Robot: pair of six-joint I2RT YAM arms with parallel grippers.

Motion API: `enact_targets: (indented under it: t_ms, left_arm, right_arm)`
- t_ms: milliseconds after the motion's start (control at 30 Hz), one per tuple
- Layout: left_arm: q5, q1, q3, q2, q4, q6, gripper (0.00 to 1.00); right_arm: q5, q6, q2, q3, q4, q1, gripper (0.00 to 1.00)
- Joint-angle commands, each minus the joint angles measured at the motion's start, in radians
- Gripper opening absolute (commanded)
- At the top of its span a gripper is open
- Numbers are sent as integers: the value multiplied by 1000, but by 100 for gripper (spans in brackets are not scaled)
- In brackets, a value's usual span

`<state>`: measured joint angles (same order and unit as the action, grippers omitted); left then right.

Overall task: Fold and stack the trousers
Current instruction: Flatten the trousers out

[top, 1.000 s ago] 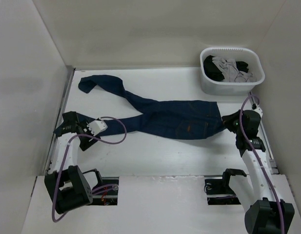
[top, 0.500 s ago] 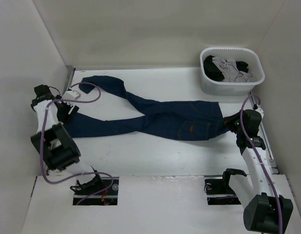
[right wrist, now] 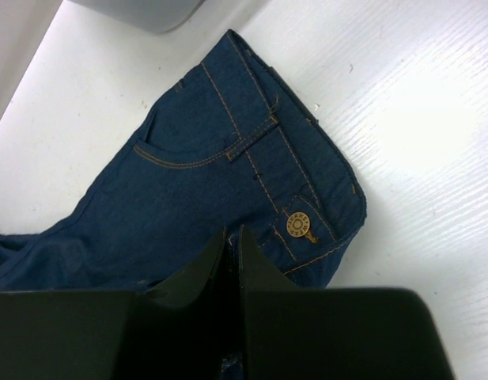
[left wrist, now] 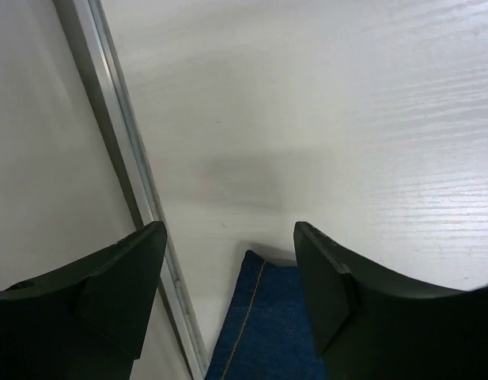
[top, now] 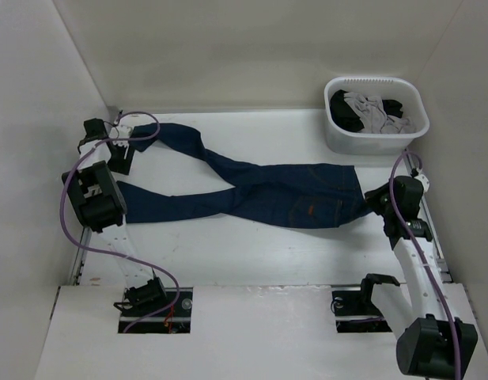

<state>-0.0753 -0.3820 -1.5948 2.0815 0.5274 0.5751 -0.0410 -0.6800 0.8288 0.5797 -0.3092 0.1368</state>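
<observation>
The dark blue jeans (top: 283, 194) lie spread across the table, legs spread apart and reaching left, waist at the right. My left gripper (top: 119, 157) is open at the far left by the leg ends. In the left wrist view a leg hem (left wrist: 269, 317) with orange stitching lies flat on the table between the open gripper's (left wrist: 229, 237) fingers. My right gripper (top: 372, 198) sits at the waist. In the right wrist view the gripper (right wrist: 233, 233) has its jaws pressed together on the denim beside the brass button (right wrist: 300, 224).
A white basket (top: 376, 141) with grey and black garments (top: 368, 111) stands at the back right. A metal rail (left wrist: 117, 142) runs along the left wall, close to my left gripper. White walls enclose the table on three sides.
My left arm has swung from the near left up to the far left corner, over the leg ends. The nearer leg now lies stretched out to the left. My right gripper has stayed at the waist.
</observation>
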Motion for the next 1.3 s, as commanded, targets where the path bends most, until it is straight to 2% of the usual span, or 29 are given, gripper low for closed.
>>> enact_targets:
  t_ms: [0,133,300,367,433,467,500,533,567,633,667,800,1000,1133,1267]
  left_arm:
    - [16,-10,-24,8,51,-83,64]
    - [-41,-16,9,-17,153,-81,62]
    - [-78,-38,36,-35,203,-77,60]
    - [-92,-34,48,-34,221,-72,58]
    - [-104,-27,71,-28,246,-61,50]
    - [-109,-21,82,-21,259,-58,41]
    - [-112,-16,94,-17,270,-55,28]
    - [-113,-15,111,-17,270,-55,15]
    - [-115,-15,128,-26,263,-55,7]
    - [-115,-15,166,-55,223,-54,0]
    - [-109,-18,186,-76,194,-55,0]
    - [-92,-37,242,-159,109,-58,0]
    - [-89,-64,266,-264,22,-69,0]
    - [-101,-70,279,-331,-10,-77,0]
    - [-113,-82,280,-418,-55,-98,0]
  right_arm:
    - [-40,26,-16,58,-13,25,5]
    - [-34,33,26,84,-19,37,5]
    - [-40,31,66,97,-2,33,5]
    - [-40,31,70,98,-8,33,10]
    - [-40,25,66,103,-37,33,25]
    - [-42,14,56,104,-71,42,35]
    - [-46,-6,41,108,-111,54,47]
    - [-59,-41,20,108,-164,76,54]
    - [-65,-90,-11,103,-221,99,64]
    - [-50,-176,-80,74,-286,132,79]
    - [-28,-225,-120,54,-301,145,100]
    - [78,-441,-159,-13,-285,159,100]
    - [150,-703,41,-69,-95,105,100]
    - [132,-747,274,-31,27,125,100]
    - [93,-725,438,54,3,123,100]
